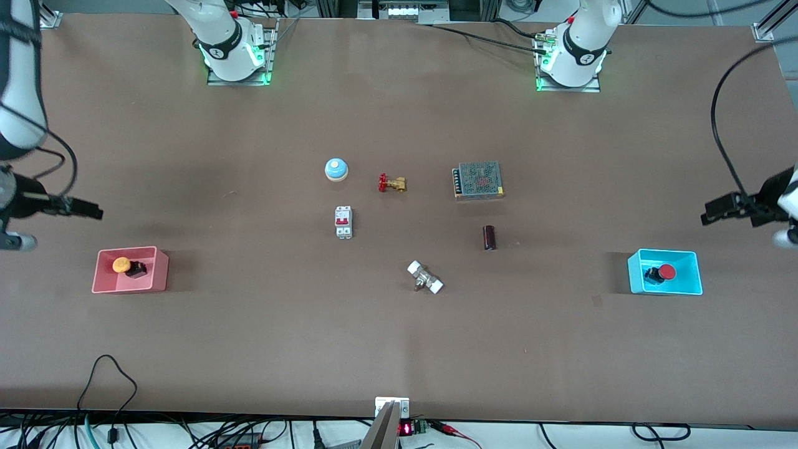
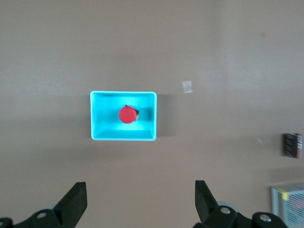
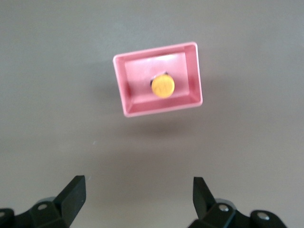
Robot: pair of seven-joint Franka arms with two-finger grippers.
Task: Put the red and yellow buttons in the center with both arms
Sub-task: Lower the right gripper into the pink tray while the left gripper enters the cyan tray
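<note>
The orange-yellow button (image 1: 121, 265) lies in the pink bin (image 1: 100, 274) at the right arm's end of the table. The red button (image 1: 667, 272) lies in the cyan bin (image 1: 633, 274) at the left arm's end. My right gripper (image 1: 87, 211) hangs open and empty over bare table beside the pink bin. Its wrist view shows the open gripper (image 3: 139, 194), the yellow button (image 3: 163, 86) and the bin (image 3: 161, 107). My left gripper (image 1: 711, 215) hangs open and empty over bare table beside the cyan bin. Its wrist view shows the open gripper (image 2: 141, 199), the red button (image 2: 127, 114) and the bin (image 2: 122, 139).
Around the brown table's center (image 1: 411, 231) lie a blue bell (image 1: 336, 169), a brass valve with red handwheel (image 1: 392, 183), a metal power supply (image 1: 478, 180), a white circuit breaker (image 1: 343, 222), a dark cylinder (image 1: 490, 237) and a white-capped fitting (image 1: 425, 277).
</note>
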